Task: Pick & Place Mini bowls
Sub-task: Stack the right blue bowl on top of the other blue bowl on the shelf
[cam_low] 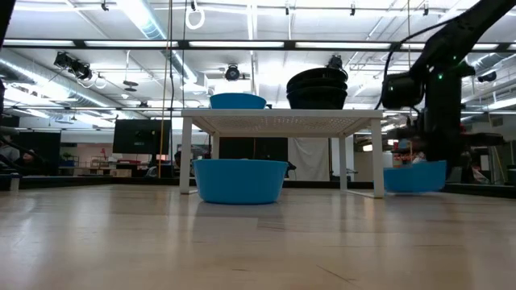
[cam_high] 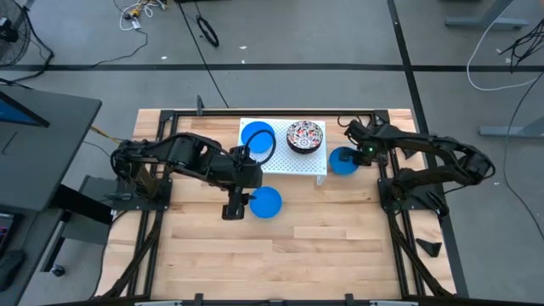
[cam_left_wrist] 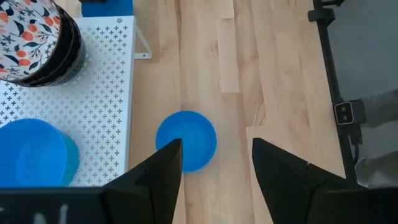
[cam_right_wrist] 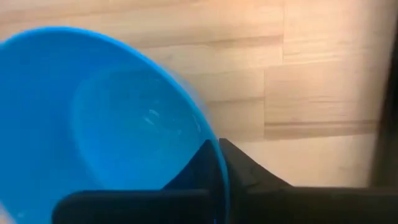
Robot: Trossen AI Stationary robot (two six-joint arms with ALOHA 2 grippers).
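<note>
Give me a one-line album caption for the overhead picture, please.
Right tool pinches a blue bowl's rim beside the white rack; left tool hangs open by another blue bowl.

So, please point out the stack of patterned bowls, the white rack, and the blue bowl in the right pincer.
stack of patterned bowls [cam_high: 305, 136], high view, inside of the top bowl
white rack [cam_high: 293, 161], high view, bare perforated top
blue bowl [cam_right_wrist: 118, 124], right wrist view, inner wall

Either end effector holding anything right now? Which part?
The right end effector is shut on the rim of the blue bowl beside the rack. The left end effector is open, holding nothing.
</note>
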